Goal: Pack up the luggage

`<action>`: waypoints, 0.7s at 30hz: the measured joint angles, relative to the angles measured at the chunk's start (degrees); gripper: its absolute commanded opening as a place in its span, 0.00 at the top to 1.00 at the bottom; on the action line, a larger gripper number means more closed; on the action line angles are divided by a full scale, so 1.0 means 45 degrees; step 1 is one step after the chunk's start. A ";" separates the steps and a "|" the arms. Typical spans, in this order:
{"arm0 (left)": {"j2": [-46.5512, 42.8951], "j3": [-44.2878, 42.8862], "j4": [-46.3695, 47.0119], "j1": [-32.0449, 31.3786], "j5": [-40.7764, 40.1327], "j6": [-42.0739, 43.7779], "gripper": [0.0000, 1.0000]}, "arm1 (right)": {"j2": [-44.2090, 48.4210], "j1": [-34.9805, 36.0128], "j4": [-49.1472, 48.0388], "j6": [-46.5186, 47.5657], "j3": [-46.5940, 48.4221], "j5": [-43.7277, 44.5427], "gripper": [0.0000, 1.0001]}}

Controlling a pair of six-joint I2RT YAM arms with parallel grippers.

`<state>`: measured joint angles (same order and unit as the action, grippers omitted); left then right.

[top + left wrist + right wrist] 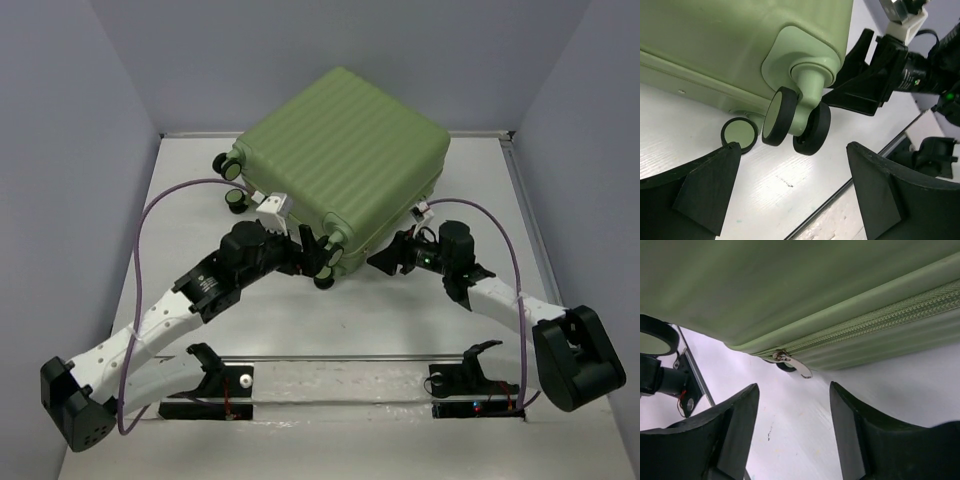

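Left gripper and right gripper, both parted, flank your luggage's near corner, with white table stretching toward the near edge.

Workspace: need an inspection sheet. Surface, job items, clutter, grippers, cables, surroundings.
Surface: white table, faint scuffs.
Job's things: luggage closed, lying flat; zipper shut where visible, zipper pull hanging at the seam.
Clutter: nothing seen.
Grippers: left gripper open, empty, facing a corner wheel; right gripper open, empty, facing the zipper pull.
Cables: purple left cable and right cable loop off the arms; no snag visible.
Surroundings: plain grey walls on three sides.
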<state>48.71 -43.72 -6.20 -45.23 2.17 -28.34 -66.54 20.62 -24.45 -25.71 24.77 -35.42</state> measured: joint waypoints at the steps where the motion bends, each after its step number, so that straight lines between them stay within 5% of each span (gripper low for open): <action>1: 0.0306 -0.0180 -0.0058 0.0015 0.0121 0.0107 0.01 | -0.0461 0.0000 -0.0034 0.0180 0.0102 -0.0117 0.33; 9: 0.2477 -0.1263 0.0058 0.0146 0.1627 0.1219 0.02 | -0.2259 -0.0005 -0.0685 0.0811 0.0563 -0.0967 0.33; 15: 0.2832 -0.1307 0.0087 0.0243 0.2210 0.1520 0.13 | -0.2841 -0.0005 -0.1428 0.1156 0.0777 -0.1481 0.35; 21: 0.3162 -0.1307 0.0058 0.0243 0.2404 0.1719 0.19 | -0.3560 -0.0015 -0.2108 0.1316 0.1107 -0.2132 0.55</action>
<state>62.94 -49.60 -5.93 -44.14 12.99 -20.60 -82.56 20.56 -33.93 -19.79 29.76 -45.01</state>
